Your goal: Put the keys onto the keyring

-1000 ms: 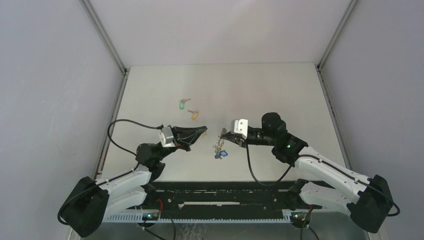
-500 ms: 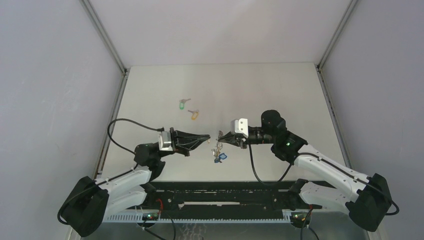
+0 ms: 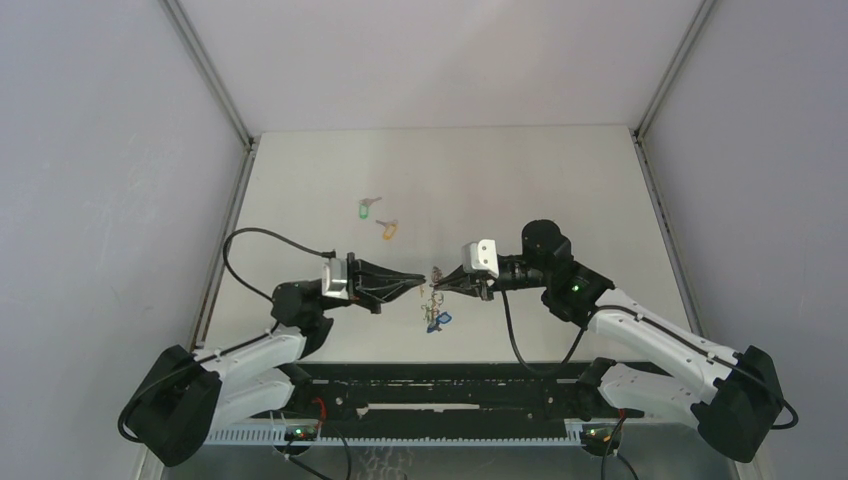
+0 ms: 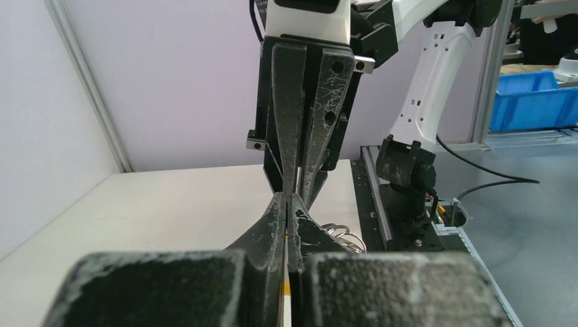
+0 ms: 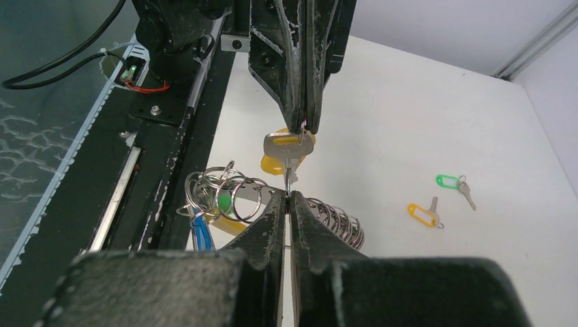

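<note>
Judging by the frames, some keys are threaded already; the left gripper [image 3: 420, 280] is clamped on the first orange-tagged key [image 5: 290, 145], whose blade meets the right gripper [image 3: 441, 281], which seems pinched on the keyring [image 5: 218, 197] near centre. The green-tagged key [image 3: 367, 209] and the second orange-tagged key [image 3: 388, 229] lie further back on the table [image 3: 560, 180], waiting

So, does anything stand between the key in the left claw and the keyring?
Nothing visible does. The left claw holds the key just above the right claw, which is shut on the keyring; the key's blade reaches down to those shut tips.
</note>
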